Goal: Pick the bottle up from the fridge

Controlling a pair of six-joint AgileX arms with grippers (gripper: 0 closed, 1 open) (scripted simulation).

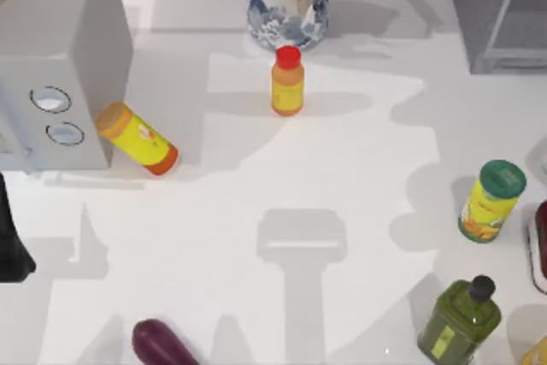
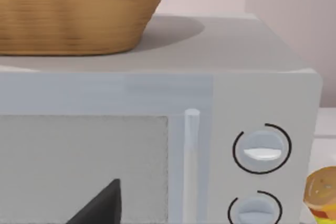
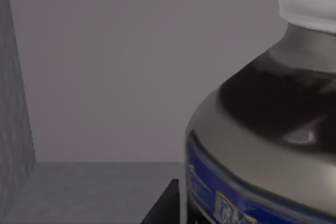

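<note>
The left arm point(image 1: 10, 245) sits low at the left edge of the tabletop point(image 1: 342, 168), near the front of the microwave point(image 1: 77, 57). Its wrist camera faces the microwave door and two round dials, and a wicker basket point(image 2: 73, 9) stands on top of the oven. A dark wedge of the left gripper point(image 2: 100, 205) pokes in before the door. Whether that gripper is open or closed cannot be told.

The right gripper point(image 3: 163, 208) shows as a dark corner just beside the bottle point(image 3: 262, 145). It is reached into the fridge point(image 1: 500, 14), the dark grey cabinet at the far right corner of the tabletop. Plain grey walls and a grey shelf floor surround it. Whether it is spread or has hold of the bottle cannot be told.

The bottle stands upright on the fridge floor, very close to the right wrist camera. It has a round white cap, a dark glossy shoulder with a grey sheen, and a blue label band with small pale markings.

Out on the tabletop:
- A blue-and-white vase point(image 1: 288, 6) stands at the far middle.
- A red-capped orange-yellow bottle point(image 1: 287, 83) stands upright just near of the vase.
- A yellow can point(image 1: 137, 138) lies on its side by the microwave.
- A green-lidded canister point(image 1: 491, 201) and an olive-green black-capped bottle point(image 1: 460, 318) are on the right.
- An aubergine point(image 1: 162, 344) lies at the near edge.
</note>
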